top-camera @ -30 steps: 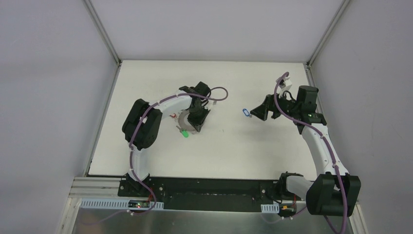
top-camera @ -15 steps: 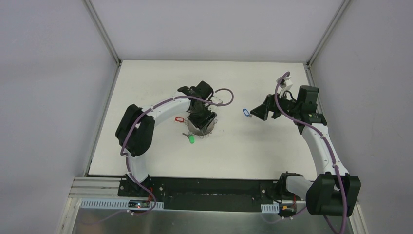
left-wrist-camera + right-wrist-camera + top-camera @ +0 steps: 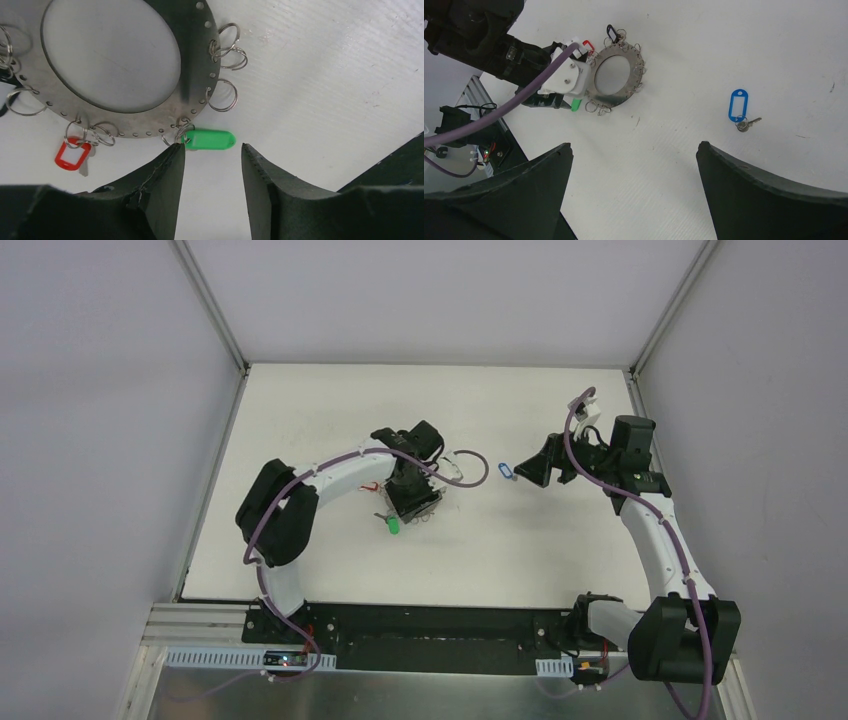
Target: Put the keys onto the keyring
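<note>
The grey keyring (image 3: 125,122) lies flat on the table near the middle, small loops around its rim. Green (image 3: 212,140), red (image 3: 73,155) and black (image 3: 611,32) tags hang from it. The blue key (image 3: 738,107) lies loose, well apart. The left gripper (image 3: 212,155) is partly open and empty, its tips just beside the green tag. The right gripper (image 3: 634,146) gapes wide, holding nothing.

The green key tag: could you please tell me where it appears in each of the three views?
Top external: green tag left of centre, just beside the left hand.
Left wrist: lower centre, just above the gap between the hand's fingers.
Right wrist: upper left, peeking from under the left hand.
Shared landmark: the keyring, with the tag at its rim.
</note>
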Action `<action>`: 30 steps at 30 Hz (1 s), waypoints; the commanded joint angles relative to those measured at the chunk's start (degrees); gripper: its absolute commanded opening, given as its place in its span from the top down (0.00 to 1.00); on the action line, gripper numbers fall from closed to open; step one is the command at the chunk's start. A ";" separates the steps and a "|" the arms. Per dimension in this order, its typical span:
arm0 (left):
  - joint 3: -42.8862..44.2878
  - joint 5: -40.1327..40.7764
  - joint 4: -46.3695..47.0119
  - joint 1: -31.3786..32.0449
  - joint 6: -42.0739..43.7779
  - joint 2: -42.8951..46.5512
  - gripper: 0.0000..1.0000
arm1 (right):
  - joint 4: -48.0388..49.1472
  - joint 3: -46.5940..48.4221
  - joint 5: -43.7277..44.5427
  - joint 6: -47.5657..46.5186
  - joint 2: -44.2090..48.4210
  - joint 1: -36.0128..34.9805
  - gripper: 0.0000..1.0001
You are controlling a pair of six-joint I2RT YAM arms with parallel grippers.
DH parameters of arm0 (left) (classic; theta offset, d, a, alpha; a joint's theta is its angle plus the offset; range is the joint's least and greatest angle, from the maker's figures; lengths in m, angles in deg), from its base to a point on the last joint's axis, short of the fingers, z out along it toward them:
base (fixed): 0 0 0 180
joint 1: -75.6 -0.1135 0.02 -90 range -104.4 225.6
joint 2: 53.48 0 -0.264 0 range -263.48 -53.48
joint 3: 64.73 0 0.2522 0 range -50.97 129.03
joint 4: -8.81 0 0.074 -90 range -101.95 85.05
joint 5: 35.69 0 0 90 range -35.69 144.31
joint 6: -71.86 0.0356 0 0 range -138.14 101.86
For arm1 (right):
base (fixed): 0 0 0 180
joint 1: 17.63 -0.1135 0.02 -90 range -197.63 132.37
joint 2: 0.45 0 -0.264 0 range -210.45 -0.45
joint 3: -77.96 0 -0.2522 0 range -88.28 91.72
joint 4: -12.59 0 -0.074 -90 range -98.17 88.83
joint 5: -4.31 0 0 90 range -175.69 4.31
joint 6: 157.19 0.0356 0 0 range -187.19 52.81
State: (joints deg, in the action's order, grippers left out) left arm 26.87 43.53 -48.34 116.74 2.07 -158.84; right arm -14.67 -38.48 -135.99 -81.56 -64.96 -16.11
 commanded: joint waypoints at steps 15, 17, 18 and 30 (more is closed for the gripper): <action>-0.33 15.10 0.68 11.18 20.98 -0.65 0.60 | 1.72 -0.61 -2.24 0.26 0.70 0.33 0.02; -0.56 15.73 0.94 12.06 22.01 -1.19 0.61 | 1.73 -0.57 -2.34 0.38 0.77 0.33 0.02; -0.69 15.91 1.11 12.45 22.32 -1.45 0.61 | 1.72 -0.58 -2.38 0.39 0.79 0.33 0.02; -3.27 21.32 4.70 15.29 25.88 -4.24 0.65 | 1.54 -0.66 -2.33 0.13 1.40 0.76 0.02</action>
State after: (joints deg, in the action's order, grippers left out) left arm 24.62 62.08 -43.97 131.49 25.39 -162.74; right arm -14.67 -38.50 -136.34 -81.35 -64.96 -15.94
